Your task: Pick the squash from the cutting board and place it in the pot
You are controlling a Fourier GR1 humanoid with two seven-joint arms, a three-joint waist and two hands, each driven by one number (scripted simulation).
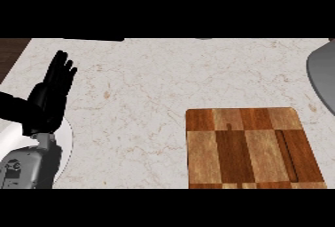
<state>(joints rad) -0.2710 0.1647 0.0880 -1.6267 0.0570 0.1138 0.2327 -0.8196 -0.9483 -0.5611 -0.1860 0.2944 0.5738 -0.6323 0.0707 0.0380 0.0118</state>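
**Board bare, squash out of sight**

No squash is seen on the cutting board [252, 148], whose chequered top lies bare on the bench [163, 80]. A grey curved rim, judged to be the pot [322, 75], is cut off at the right edge; its inside is not shown, so completion cannot be confirmed. The left hand [56, 84] is held open, fingers up, holding nothing. The right hand is not visible. No writing or labels can be read.

A pale cream marble-patterned stone counter top [170, 80] with faint brown veining fills nearly the whole view. At the upper left corner a narrow strip of dark brown wood surface [12, 53] borders its edge
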